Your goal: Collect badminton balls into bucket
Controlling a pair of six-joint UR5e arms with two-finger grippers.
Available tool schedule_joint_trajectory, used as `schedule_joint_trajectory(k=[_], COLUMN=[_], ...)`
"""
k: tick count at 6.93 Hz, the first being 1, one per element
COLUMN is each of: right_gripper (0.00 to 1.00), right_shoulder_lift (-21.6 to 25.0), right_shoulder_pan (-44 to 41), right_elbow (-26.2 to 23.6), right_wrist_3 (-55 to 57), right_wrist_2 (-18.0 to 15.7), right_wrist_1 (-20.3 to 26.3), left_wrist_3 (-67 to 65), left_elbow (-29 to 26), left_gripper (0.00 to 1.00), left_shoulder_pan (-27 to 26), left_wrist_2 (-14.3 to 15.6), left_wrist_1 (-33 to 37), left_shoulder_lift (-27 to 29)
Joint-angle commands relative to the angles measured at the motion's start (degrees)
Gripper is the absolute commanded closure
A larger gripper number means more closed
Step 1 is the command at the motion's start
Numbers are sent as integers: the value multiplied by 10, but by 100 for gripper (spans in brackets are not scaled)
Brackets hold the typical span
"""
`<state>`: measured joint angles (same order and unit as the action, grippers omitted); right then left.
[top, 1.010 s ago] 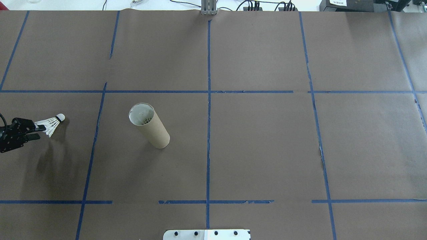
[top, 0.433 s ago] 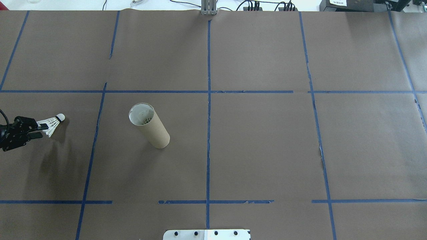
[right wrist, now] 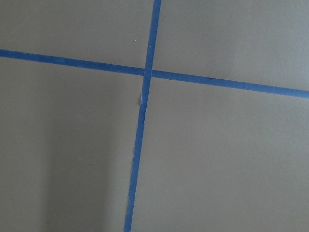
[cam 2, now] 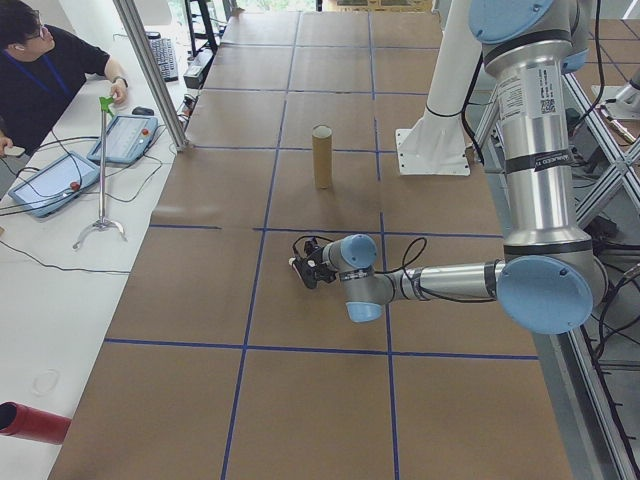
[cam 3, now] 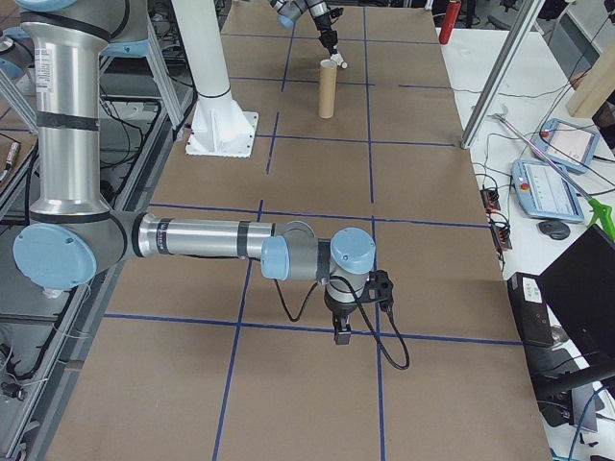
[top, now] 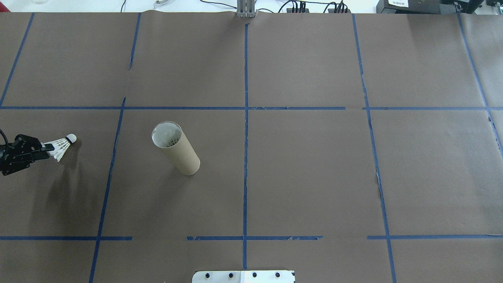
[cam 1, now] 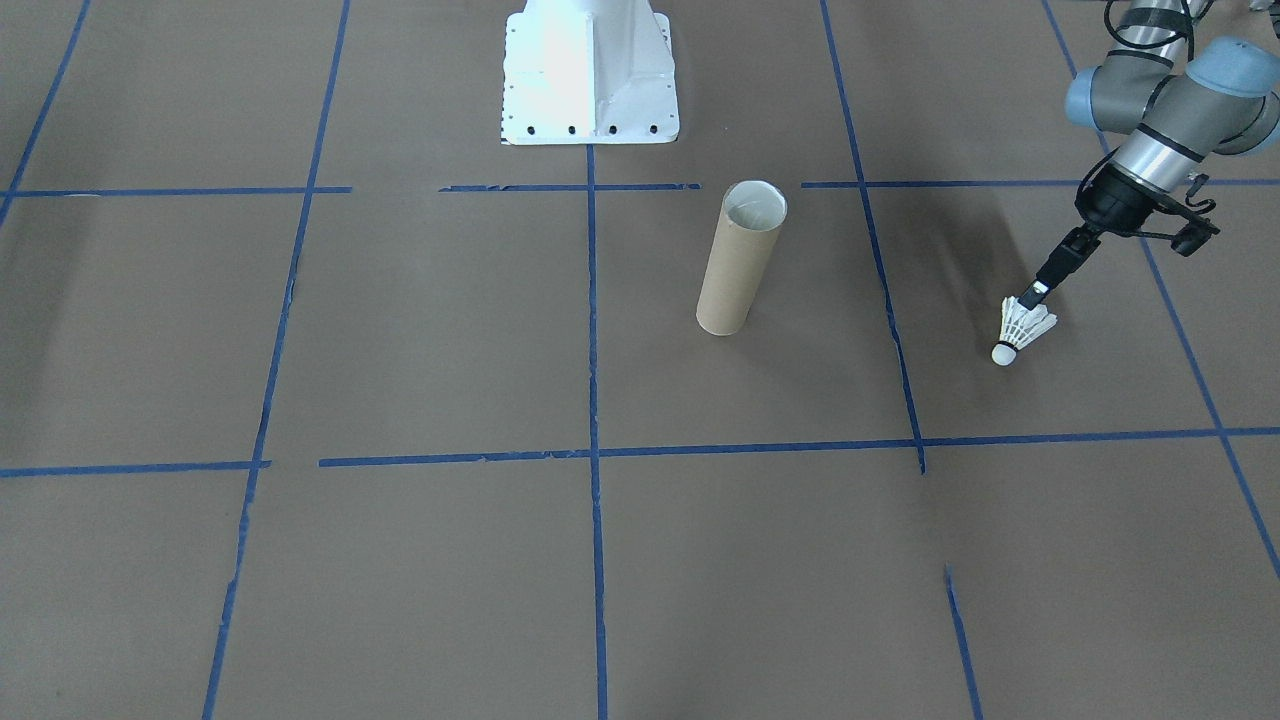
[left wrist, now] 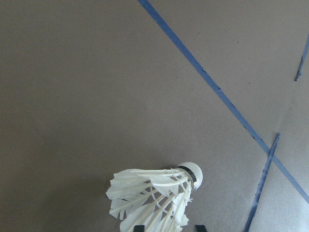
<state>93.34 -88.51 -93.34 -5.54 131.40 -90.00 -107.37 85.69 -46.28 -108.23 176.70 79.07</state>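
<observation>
The white feather shuttlecock [top: 63,144] is at the table's far left, its cork tip pointing away from the arm and resting on the brown paper. My left gripper [top: 49,148] is partly open around the rim of its skirt. In the front view the same shuttlecock [cam 1: 1022,328] lies on the paper at the left gripper's fingertips. The left wrist view shows the feathers [left wrist: 154,193] between two dark fingertips [left wrist: 140,227]. The tan cardboard tube [top: 175,147] stands upright to the right of it, mouth open; it also shows in the front view [cam 1: 740,260]. My right gripper [cam 3: 341,336] hovers over a tape crossing; I cannot tell its state.
The white pedestal base [cam 1: 590,75] stands behind the tube on the robot's side. Blue tape lines [top: 245,118] grid the brown paper. A person [cam 2: 50,70] sits at a side bench with tablets, and a red cylinder [cam 2: 30,422] lies there.
The left gripper's fingers have come closer together around the shuttlecock's skirt. The shuttlecock and the tube have stayed where they were.
</observation>
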Motion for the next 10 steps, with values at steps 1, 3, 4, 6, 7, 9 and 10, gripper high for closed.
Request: schedule_joint_trajectory(k=[1, 3, 4, 6, 7, 9, 10], right_gripper=[0, 0, 0, 0, 0, 0, 0], right_shoulder_lift=[0, 0, 0, 0, 0, 0, 0], right_shoulder_pan=[0, 0, 0, 0, 0, 0, 0], right_elbow=[0, 0, 0, 0, 0, 0, -1], right_wrist_3=[0, 0, 0, 0, 0, 0, 0], right_wrist_2=[0, 0, 0, 0, 0, 0, 0], right_wrist_1=[0, 0, 0, 0, 0, 0, 0], left_wrist_3=[0, 0, 0, 2, 8, 76, 134], left_elbow=[-1, -1, -1, 2, 8, 31, 68], left_gripper=[59, 66, 85, 100, 100, 100, 100], left_shoulder_pan=[-5, -6, -6, -9, -41, -158, -193], left_wrist_2=[0, 0, 0, -6, -41, -198, -246], left_wrist_1=[-7, -8, -8, -7, -8, -44, -108], left_shoulder_lift=[1, 2, 5, 7, 6, 6, 7])
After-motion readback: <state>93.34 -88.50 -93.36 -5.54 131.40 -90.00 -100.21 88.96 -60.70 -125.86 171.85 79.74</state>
